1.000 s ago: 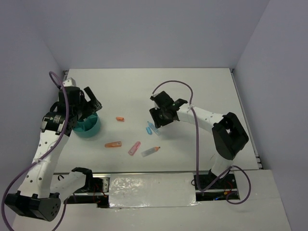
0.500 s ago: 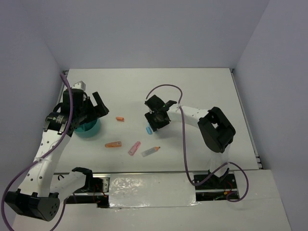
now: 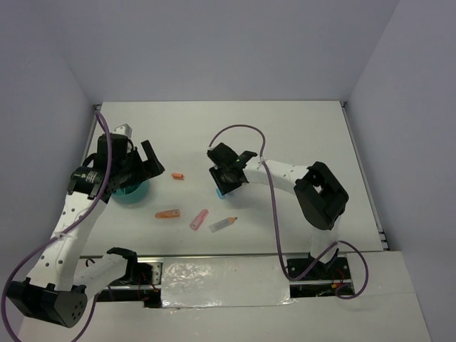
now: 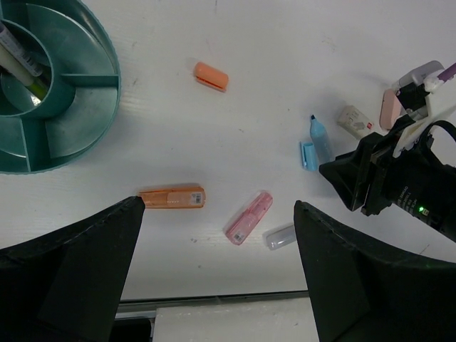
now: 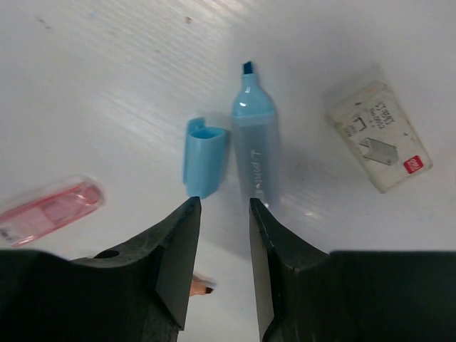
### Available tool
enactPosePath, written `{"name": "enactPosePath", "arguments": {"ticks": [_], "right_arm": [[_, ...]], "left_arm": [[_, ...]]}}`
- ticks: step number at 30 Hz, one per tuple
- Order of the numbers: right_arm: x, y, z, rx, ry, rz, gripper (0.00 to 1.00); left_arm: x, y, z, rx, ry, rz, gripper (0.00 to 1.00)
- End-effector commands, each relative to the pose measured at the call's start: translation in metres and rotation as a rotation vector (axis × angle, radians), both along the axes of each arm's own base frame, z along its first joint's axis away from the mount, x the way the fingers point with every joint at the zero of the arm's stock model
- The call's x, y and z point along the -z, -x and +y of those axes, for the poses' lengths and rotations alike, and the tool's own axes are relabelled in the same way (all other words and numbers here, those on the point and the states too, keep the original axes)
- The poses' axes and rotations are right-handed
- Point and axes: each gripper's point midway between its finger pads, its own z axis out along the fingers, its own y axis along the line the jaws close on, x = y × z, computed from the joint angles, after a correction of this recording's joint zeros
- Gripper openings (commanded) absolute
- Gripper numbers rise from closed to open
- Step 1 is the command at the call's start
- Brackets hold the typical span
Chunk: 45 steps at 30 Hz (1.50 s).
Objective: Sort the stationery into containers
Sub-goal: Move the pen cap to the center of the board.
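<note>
1. Right gripper (image 5: 222, 206): jaws apart, narrower than a second ago, clamped on nothing. Shifted left across the table since then; now set just near of the light-blue marker (image 5: 253, 153) and its loose blue cap (image 5: 203, 157), which lie side by side, uncapped tip pointing far.
2. Left gripper (image 4: 219, 205): jaws fully apart, empty. Drifted slightly right over the last second, still by the teal bowl; now looking down on the middle of the table.
3. Meaning for the task, as a judgement: blue marker or its cap the likely next pick for the right arm; grasp not yet made. Left arm free for another item.
4. Still loose on the table: orange marker (image 4: 171, 197), pink marker (image 4: 249, 217), clear pen (image 4: 280, 236), small orange cap (image 4: 211, 76), small pale box (image 5: 377, 139) just right of the blue marker. Already in the bowl's centre cup: at least two pens (image 4: 21, 60).
5. Hidden or unclear:
   - blue marker and cap covered by the right gripper in the top view;
   - marker's near end tucked behind one right finger in the right wrist view;
   - bowl cut off at the left edge of the left wrist view, partly masked by the left arm from above;
   - print on the pale box too small to read.
</note>
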Motion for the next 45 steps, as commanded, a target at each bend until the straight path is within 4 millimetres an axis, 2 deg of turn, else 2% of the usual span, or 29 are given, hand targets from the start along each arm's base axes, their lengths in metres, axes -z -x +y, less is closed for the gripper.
{"name": "enactPosePath", "arguments": {"ticks": [1,5,9,12,18,23,28,33,36,38,41,42,43,44,45], "right_arm": [[-0.019,-0.006,0.024,0.012,-0.064,-0.026,0.41],[-0.019,0.000,0.035,0.022,-0.115,0.008,0.48],[-0.015,0.003,0.042,0.020,-0.123,0.026,0.49],[-0.005,-0.002,0.038,0.033,-0.077,0.022,0.49],[0.008,-0.006,0.038,0.036,-0.029,0.025,0.45],[0.012,-0.005,0.043,0.055,-0.004,0.027,0.37],[0.002,0.001,0.057,0.042,-0.033,0.033,0.25],[-0.035,0.003,0.083,0.074,-0.189,0.055,0.24],[-0.057,0.008,0.107,-0.036,-0.284,0.072,0.24],[-0.060,0.011,0.114,-0.185,-0.266,0.068,0.23],[-0.055,0.008,0.100,-0.352,-0.152,0.026,0.23],[-0.047,0.007,0.094,-0.483,-0.086,-0.004,0.24],[-0.044,0.007,0.088,-0.542,-0.033,-0.025,0.24],[-0.039,0.006,0.079,-0.602,0.038,-0.045,0.25],[-0.040,-0.005,0.063,-0.666,0.157,-0.122,0.26]], "left_arm": [[-0.003,-0.001,-0.007,0.040,0.011,-0.014,0.99],[-0.003,0.000,-0.008,0.050,0.004,-0.011,0.99],[0.000,0.004,-0.008,0.056,0.002,-0.003,0.99],[0.002,0.007,-0.008,0.058,0.000,0.001,0.99],[0.002,0.013,-0.010,0.080,0.003,0.011,0.99],[0.002,0.016,-0.011,0.093,0.004,0.015,0.99],[0.003,0.019,-0.019,0.136,0.032,0.016,0.99],[0.003,0.021,-0.023,0.141,0.066,0.000,0.99],[0.003,0.022,-0.032,0.173,0.108,-0.009,0.99],[0.005,0.023,-0.036,0.185,0.128,0.001,0.99],[0.003,0.025,-0.036,0.176,0.137,0.004,0.99],[0.001,0.025,-0.036,0.173,0.139,0.001,0.99],[-0.001,0.026,-0.035,0.170,0.141,-0.003,0.99],[-0.002,0.027,-0.035,0.166,0.140,0.000,0.99],[-0.005,0.027,-0.033,0.158,0.136,-0.005,0.99]]}}
